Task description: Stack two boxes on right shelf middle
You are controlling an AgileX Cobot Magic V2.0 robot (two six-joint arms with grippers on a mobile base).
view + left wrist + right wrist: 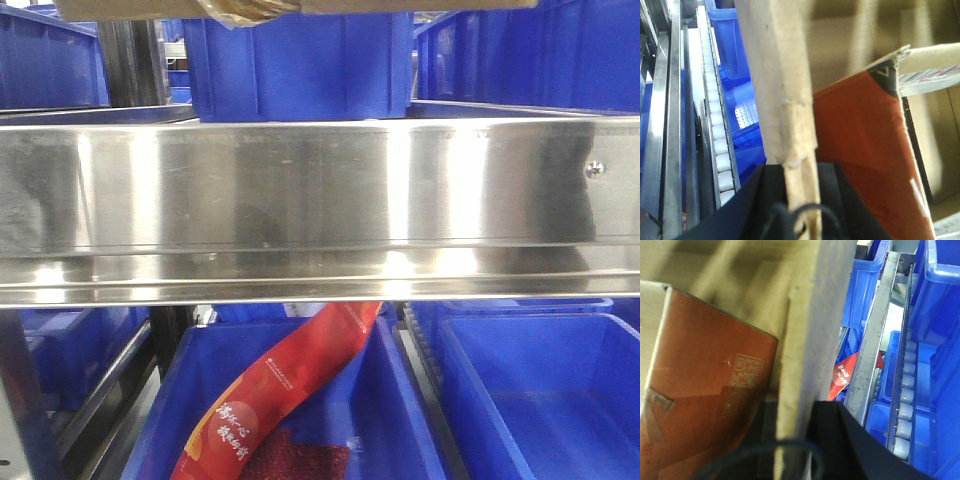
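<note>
A cardboard box shows in both wrist views. My left gripper (799,172) is shut on its tan side wall (775,75), one black finger on each face. My right gripper (795,410) is shut the same way on the opposite tan wall (815,315). Inside the box lies a red-orange carton (860,145), seen with a printed code in the right wrist view (710,365). In the front view only the underside of the cardboard box (300,6) shows at the top edge, above a blue bin; neither gripper is in that view.
A wide steel shelf beam (320,200) crosses the front view. Blue bins (300,60) sit above it. Below are a blue bin (400,400) holding a red packet (290,390) and another bin (540,390). Roller tracks (715,130) (905,410) run beside the box.
</note>
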